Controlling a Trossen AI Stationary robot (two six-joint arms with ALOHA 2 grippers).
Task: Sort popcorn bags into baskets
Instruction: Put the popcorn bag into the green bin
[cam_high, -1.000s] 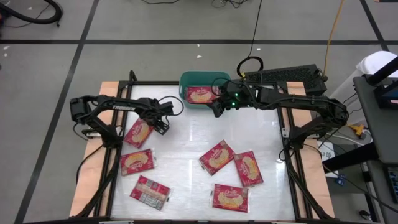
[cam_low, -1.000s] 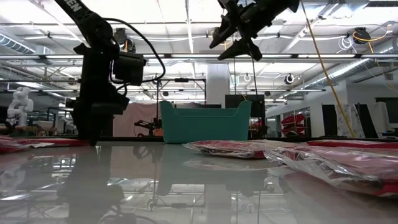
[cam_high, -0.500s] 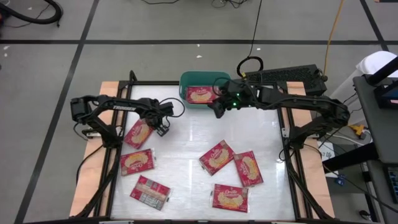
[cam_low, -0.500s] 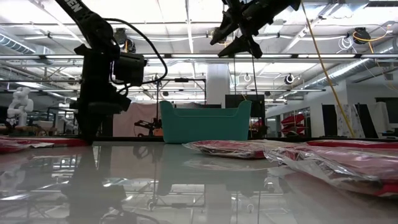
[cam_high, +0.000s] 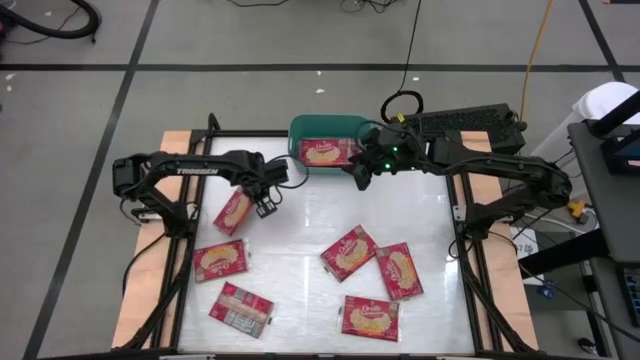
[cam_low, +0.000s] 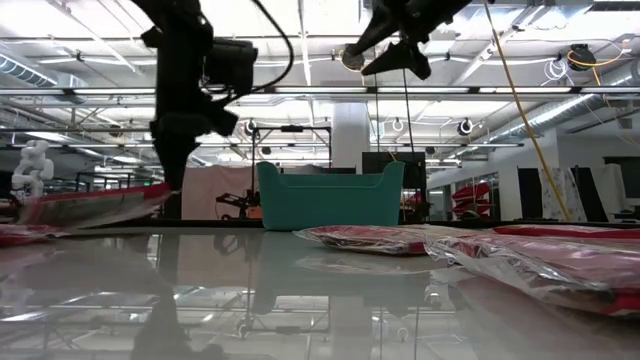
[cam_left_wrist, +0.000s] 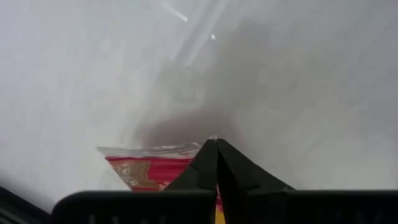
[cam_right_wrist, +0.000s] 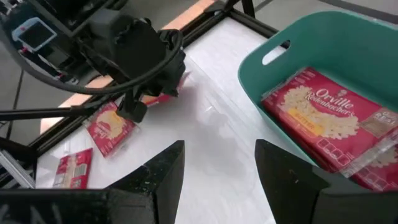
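Observation:
My left gripper (cam_high: 252, 197) is shut on one red popcorn bag (cam_high: 232, 211), which hangs above the table's left side; the low view shows that bag (cam_low: 95, 205) slanting beside the gripper (cam_low: 172, 185). My right gripper (cam_high: 361, 177) hangs open and holds nothing, high up just in front of the teal basket (cam_high: 330, 126). In the right wrist view, this gripper (cam_right_wrist: 221, 171) looks into the basket (cam_right_wrist: 280, 37) at a bag (cam_right_wrist: 329, 115) lying flat inside it. Several more bags lie flat on the table, such as one (cam_high: 348, 252). My left gripper pinches the bag between its two shut fingers at one edge (cam_left_wrist: 186, 165), the end nearest the basket. The fingers come from above, pointing down. The bag is off the table and tilted, its free end (cam_low: 40, 212) drooping lower toward the table's left.
Loose bags lie at the left (cam_high: 221, 260), near left (cam_high: 242, 308), centre right (cam_high: 399, 270) and near right (cam_high: 371, 317). The table's middle, between my left gripper and the basket, is bare glossy surface. A black frame rail (cam_high: 190, 260) runs along the table's sides.
My left gripper has shut on the bag, risen and gone a little toward the basket, rolling as it went. The bag has come up off the table and now hangs tilted. My right gripper has shifted slightly toward the table's right, staying open.

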